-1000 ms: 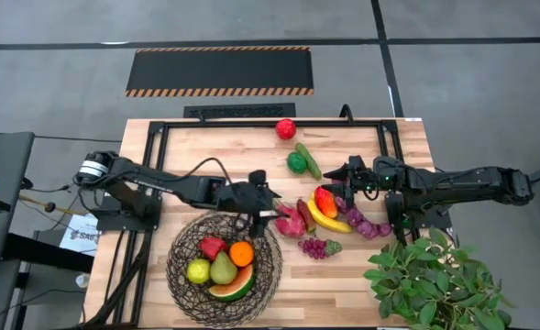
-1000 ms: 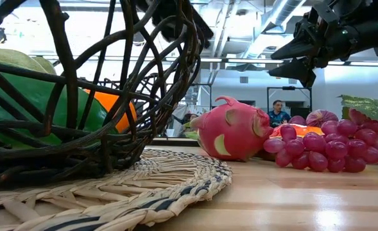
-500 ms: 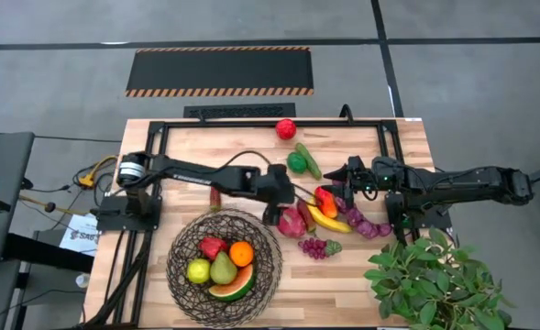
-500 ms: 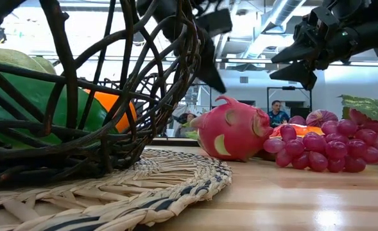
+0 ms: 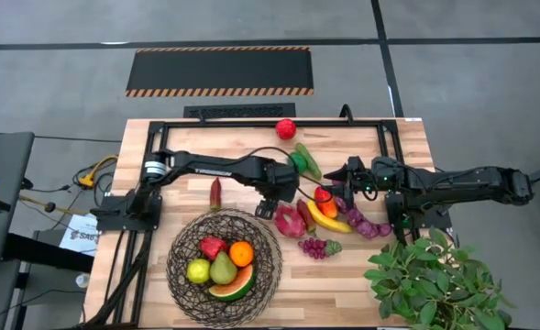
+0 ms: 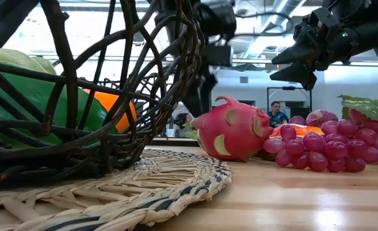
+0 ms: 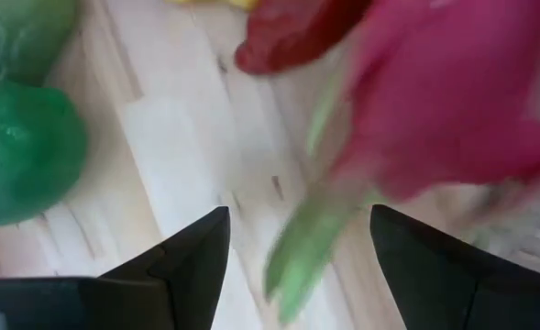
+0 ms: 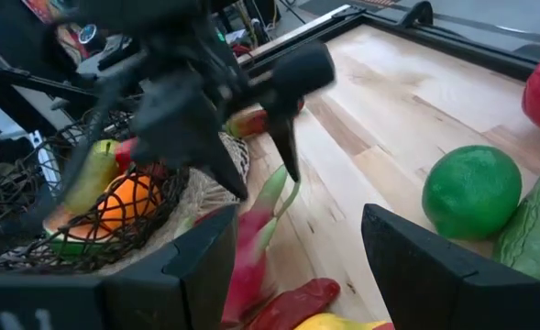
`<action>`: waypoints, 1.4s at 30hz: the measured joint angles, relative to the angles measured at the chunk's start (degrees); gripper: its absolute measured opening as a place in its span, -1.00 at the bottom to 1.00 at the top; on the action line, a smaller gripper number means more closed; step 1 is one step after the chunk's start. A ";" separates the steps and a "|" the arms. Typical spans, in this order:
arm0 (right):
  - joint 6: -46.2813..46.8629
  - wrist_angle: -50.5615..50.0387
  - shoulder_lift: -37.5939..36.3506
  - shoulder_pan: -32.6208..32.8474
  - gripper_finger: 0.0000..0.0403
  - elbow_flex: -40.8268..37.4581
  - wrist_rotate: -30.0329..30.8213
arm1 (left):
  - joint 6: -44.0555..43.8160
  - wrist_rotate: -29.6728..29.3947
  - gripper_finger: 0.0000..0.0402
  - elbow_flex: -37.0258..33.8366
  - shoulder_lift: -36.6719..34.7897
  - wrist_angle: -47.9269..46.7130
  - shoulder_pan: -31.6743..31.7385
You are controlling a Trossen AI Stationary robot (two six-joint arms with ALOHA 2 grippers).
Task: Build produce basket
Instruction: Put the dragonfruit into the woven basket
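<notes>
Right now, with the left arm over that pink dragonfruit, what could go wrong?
The left gripper hangs open beside the dragonfruit, which lies packed against the red chili, near the grapes; closing could shove those aside. Carrying it to the basket, the fruit might catch the raised wire rim.

Blurred dragonfruit (image 7: 453,101) runs off the left wrist view's edge.
</notes>
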 joint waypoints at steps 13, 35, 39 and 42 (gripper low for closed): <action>-0.19 -1.10 -0.02 -0.02 0.27 0.00 -0.01 | 2.95 -1.02 0.06 0.09 3.53 1.26 1.03; 0.30 -0.85 -0.02 -0.22 0.27 0.00 -0.01 | -5.94 -3.04 -1.00 6.07 4.88 -3.77 1.27; 0.46 -0.53 -0.08 -0.22 0.27 0.00 -0.01 | -7.29 -3.15 -1.00 8.54 2.15 -6.40 1.22; 0.46 -0.38 -0.09 -0.26 0.27 0.00 -0.01 | -8.66 -4.09 -1.00 9.37 -0.26 -8.68 1.20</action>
